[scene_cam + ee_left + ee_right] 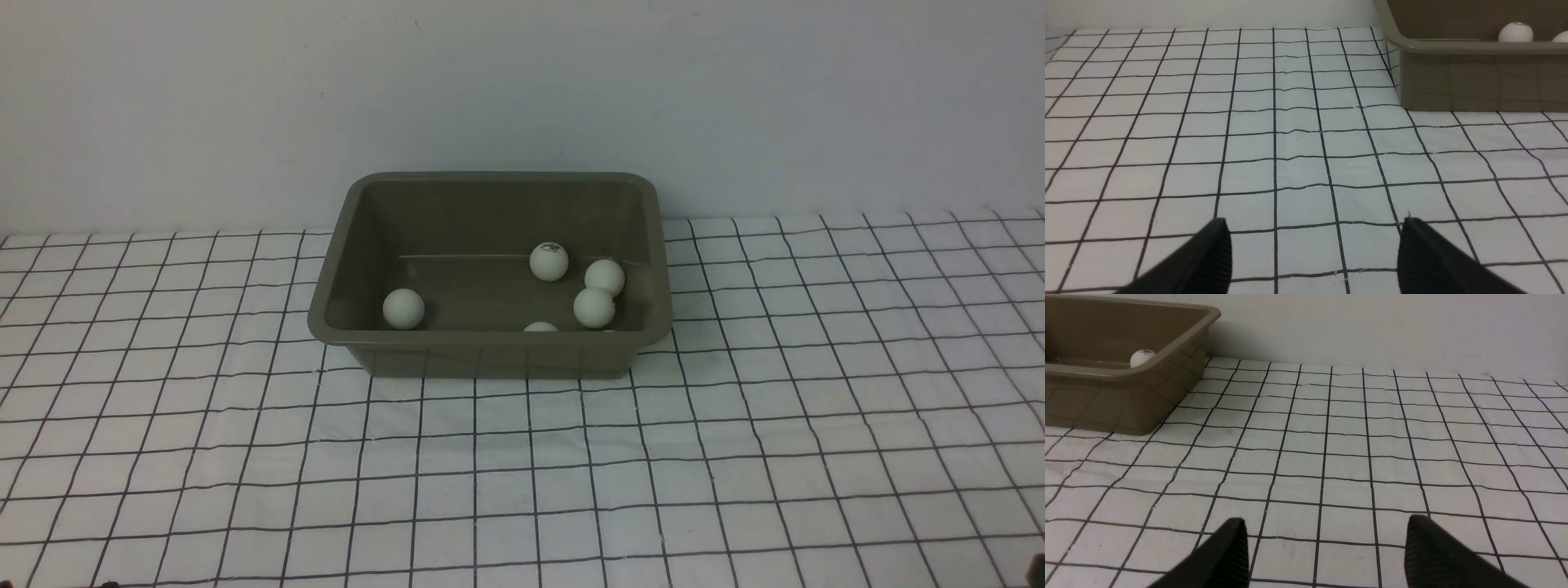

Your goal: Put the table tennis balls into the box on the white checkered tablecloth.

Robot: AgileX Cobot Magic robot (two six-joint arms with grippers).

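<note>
Balls [549,261] sit in box [490,353]; my left gripper [1312,253] and right gripper [1325,551] gape empty; careless reach forward could bump it.

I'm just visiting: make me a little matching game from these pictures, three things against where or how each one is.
Things:
1. table tennis balls
2. box
3. left gripper

Place or state:
A. standing on the white checkered tablecloth
B. jaws open, nothing between them
C. lying inside the olive-grey tub

Pairs: 1-C, 2-A, 3-B
</note>
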